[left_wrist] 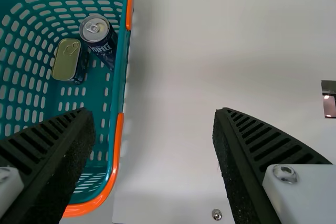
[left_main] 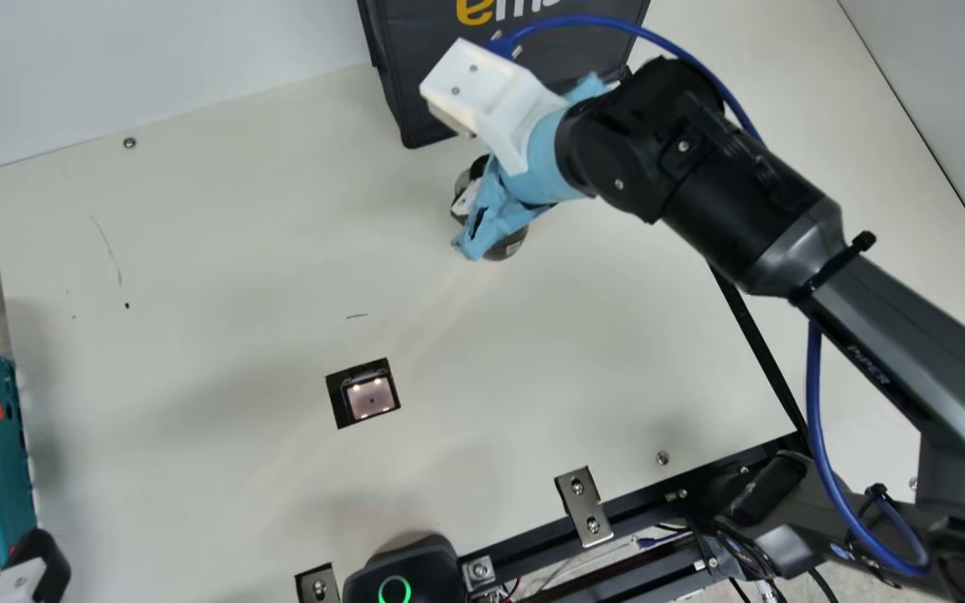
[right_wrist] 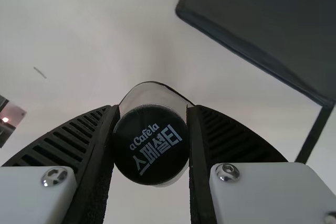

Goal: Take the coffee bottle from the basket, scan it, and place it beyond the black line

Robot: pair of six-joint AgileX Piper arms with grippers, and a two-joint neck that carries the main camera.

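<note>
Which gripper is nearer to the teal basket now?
The left gripper. It hangs open by the rim of the teal basket, while the right gripper holds the coffee bottle across the table, near the black bag.

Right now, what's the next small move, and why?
If the scan registered, which I can't tell, I'd ease the bottle toward the black line: the right gripper holds it between its fingers, away from the scanner but short of the line.
</note>
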